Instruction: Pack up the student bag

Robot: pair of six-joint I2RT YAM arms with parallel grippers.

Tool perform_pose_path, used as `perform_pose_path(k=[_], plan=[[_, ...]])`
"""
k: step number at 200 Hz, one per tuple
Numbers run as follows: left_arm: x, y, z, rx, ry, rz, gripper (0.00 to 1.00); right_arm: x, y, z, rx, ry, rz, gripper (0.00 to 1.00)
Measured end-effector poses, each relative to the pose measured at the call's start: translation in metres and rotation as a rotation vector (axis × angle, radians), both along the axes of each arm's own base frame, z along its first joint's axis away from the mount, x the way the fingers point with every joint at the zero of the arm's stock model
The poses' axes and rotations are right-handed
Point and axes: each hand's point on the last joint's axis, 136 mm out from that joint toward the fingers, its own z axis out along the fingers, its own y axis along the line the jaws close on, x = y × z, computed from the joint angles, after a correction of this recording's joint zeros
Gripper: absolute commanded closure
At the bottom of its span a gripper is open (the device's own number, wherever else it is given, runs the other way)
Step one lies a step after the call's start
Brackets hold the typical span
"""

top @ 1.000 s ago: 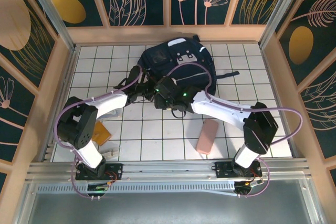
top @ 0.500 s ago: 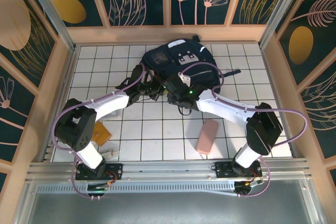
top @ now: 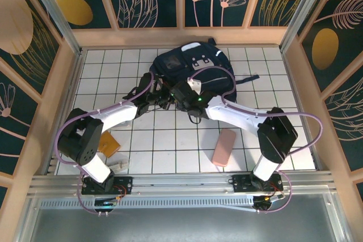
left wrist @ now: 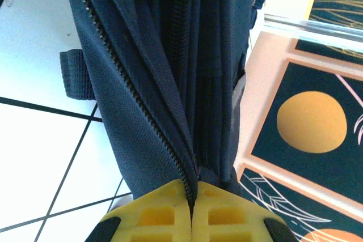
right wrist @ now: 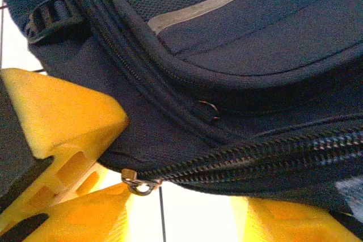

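The student bag, a dark navy backpack, lies at the back middle of the tiled floor. My left gripper is at its near left edge. In the left wrist view its yellow fingers are shut on the bag's fabric right at a zip line. My right gripper is at the bag's near edge, just right of the left one. In the right wrist view it stands open, with the zip edge of the bag and a metal zip slider lying between its fingers.
A pink case lies on the tiles at the front right of centre. An orange-brown flat item and a small white object sit by the left arm's base. Wooden walls close in the floor on three sides.
The right gripper has moved a little farther back and to the right, the left one hardly at all. The left stays shut on the bag's fabric.
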Motion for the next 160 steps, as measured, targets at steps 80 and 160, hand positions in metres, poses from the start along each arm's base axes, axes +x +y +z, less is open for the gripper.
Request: perform_pose_path(k=[80,160], plan=[[-0.006,0.000,0.010,-0.018,-0.015,0.009,1.00,0.006,0.007,0.000,-0.081,-0.036,0.002,1.00],[-0.013,-0.002,-0.002,0.008,-0.001,0.007,1.00,-0.014,-0.026,0.023,-0.064,0.007,-0.017,1.00]])
